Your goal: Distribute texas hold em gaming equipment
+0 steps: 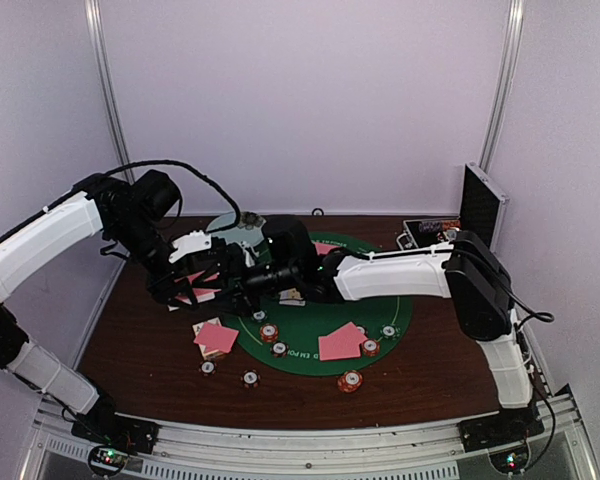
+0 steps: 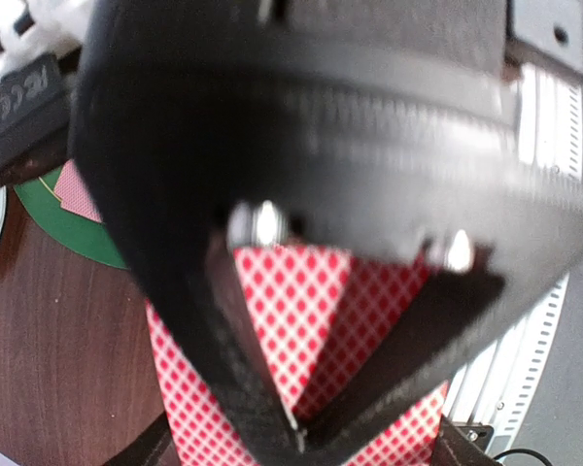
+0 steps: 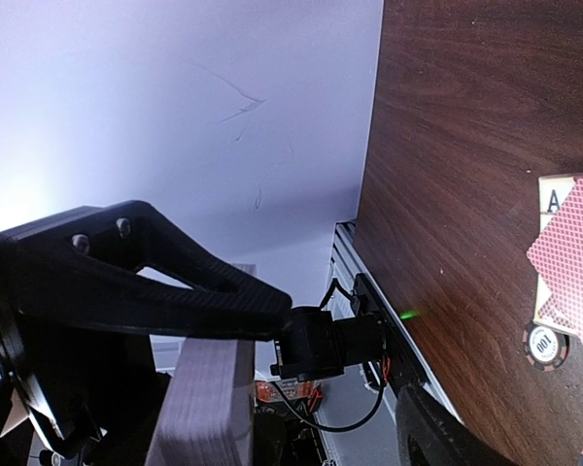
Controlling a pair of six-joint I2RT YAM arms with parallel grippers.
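Clutter rings the green felt mat (image 1: 315,315). 1 small pile of loose pink-backed cards (image 1: 217,337) lies at the mat's near left edge and another sits on the felt to its right. Striped poker chips (image 1: 350,381) are scattered along the near rim and on the bare wood of the table (image 1: 140,350). The pale blue-green plate (image 1: 236,228) lies at the far side behind the arms. The metal case (image 1: 480,205) stands in the far right corner with its lid upright.

Both arms meet over the mat's left side. The right forearm stretches across the felt and hides much of it from above.

The left gripper (image 1: 192,285) hangs above the table by the mat's left edge. Its 2 fingers (image 2: 243,388) are clamped onto the deck of pink-backed cards (image 2: 291,291), with a finger of the right gripper forming a V over the red diamond pattern.

The right gripper (image 1: 238,285) points at that deck from the right, just beside it. In the right wrist view the deck's edge rises in the foreground under the left gripper's black finger. The 1 right finger (image 3: 437,432) that shows there stands well clear of the deck, so these jaws are apart and hold nothing. Beyond it, a pink-backed card overlaps a face-up one on the wood, with a dark chip (image 3: 546,345) touching it.
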